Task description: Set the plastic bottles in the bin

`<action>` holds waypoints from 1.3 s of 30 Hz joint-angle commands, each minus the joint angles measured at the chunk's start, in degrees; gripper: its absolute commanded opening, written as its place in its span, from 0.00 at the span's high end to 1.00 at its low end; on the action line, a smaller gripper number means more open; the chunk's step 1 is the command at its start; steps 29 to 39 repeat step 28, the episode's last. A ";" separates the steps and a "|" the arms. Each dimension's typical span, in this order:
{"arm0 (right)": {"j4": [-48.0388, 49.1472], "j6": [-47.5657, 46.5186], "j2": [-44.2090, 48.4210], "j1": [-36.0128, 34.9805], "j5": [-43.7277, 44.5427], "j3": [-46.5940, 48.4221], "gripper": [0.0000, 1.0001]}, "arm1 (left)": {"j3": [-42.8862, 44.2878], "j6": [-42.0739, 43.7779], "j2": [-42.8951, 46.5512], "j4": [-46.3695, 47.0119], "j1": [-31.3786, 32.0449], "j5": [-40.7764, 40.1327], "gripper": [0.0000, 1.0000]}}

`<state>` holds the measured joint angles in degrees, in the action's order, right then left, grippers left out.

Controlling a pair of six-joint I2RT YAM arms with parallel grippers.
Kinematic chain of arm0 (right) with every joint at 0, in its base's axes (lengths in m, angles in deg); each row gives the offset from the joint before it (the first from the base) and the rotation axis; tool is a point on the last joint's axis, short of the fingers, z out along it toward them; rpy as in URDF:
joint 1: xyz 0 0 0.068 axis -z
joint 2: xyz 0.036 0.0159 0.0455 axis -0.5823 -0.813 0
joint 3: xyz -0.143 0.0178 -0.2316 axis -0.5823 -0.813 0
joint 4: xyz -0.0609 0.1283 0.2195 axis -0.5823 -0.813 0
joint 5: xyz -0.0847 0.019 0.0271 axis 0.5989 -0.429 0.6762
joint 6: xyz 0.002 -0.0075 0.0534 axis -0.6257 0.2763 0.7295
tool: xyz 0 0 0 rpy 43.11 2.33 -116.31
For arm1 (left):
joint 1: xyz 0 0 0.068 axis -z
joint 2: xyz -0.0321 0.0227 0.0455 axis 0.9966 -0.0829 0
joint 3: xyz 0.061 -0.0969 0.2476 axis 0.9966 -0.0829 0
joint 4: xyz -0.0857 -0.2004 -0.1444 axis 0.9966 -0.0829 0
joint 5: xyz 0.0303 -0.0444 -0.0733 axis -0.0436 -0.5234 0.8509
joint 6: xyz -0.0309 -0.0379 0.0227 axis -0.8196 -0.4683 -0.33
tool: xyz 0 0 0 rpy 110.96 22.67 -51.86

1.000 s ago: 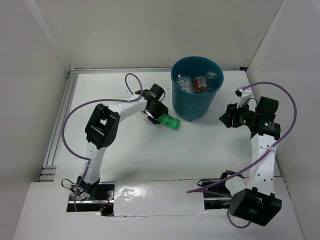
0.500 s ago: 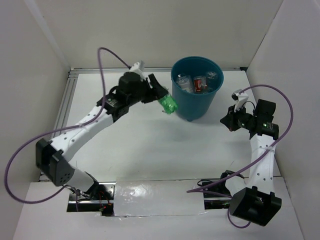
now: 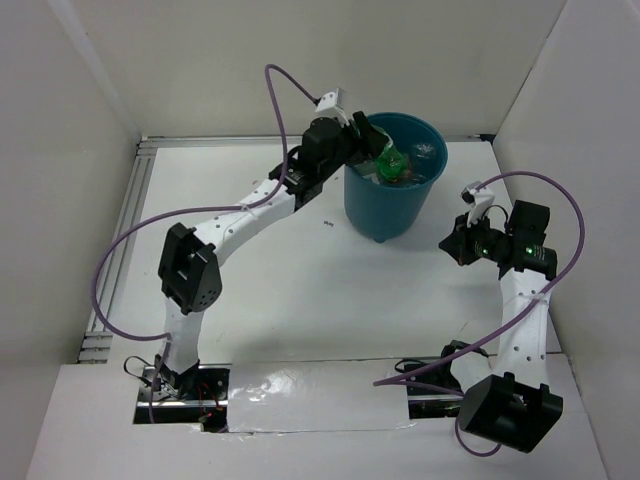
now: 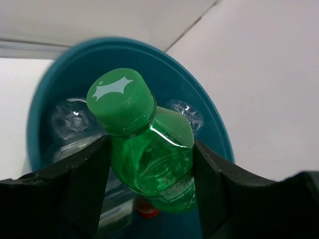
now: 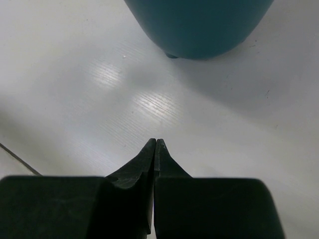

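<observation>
The green bottle (image 4: 154,159) is glossy, see-through plastic, the bin (image 5: 199,25) smooth plastic with a dull sheen, the table (image 5: 75,59) white, finely grained and faintly shiny.

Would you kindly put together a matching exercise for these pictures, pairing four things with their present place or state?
Column one:
1. green bottle
2. bin
3. right gripper
4. left gripper

Column two:
A. shut, holding nothing
B. teal-blue, standing on the table
C. held above the bin's mouth
D. shut on a bottle

Pairs: 1-C, 2-B, 3-A, 4-D
</observation>
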<state>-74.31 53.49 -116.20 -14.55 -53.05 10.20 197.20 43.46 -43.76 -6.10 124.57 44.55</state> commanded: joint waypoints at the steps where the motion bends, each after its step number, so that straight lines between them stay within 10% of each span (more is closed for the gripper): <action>1: -1.62 -0.73 1.08 0.30 -1.74 0.15 0.98 | 5.13 1.05 -0.44 3.92 0.75 -7.54 0.53; 5: -1.62 -0.73 1.08 0.30 -1.74 0.15 0.88 | 9.59 2.17 -3.94 1.05 0.75 -5.01 0.01; 10: -1.10 -0.73 1.08 0.30 -1.74 0.15 0.45 | 13.15 5.61 -4.75 -0.58 0.75 0.01 0.00; 16: -0.57 0.58 0.56 0.30 -0.69 0.84 0.30 | 3.06 12.72 6.73 2.78 1.27 1.95 0.00; 18: 1.44 4.86 0.56 0.30 1.58 1.55 0.08 | -2.31 15.88 12.02 2.78 1.27 2.30 0.00; 28: 15.77 21.42 3.27 0.30 21.63 1.03 0.00 | -49.07 24.43 49.29 -2.84 -2.41 3.45 0.00; 39: 15.77 21.42 3.27 0.30 21.63 1.03 0.00 | -49.07 24.43 49.29 -2.84 -2.41 3.45 0.00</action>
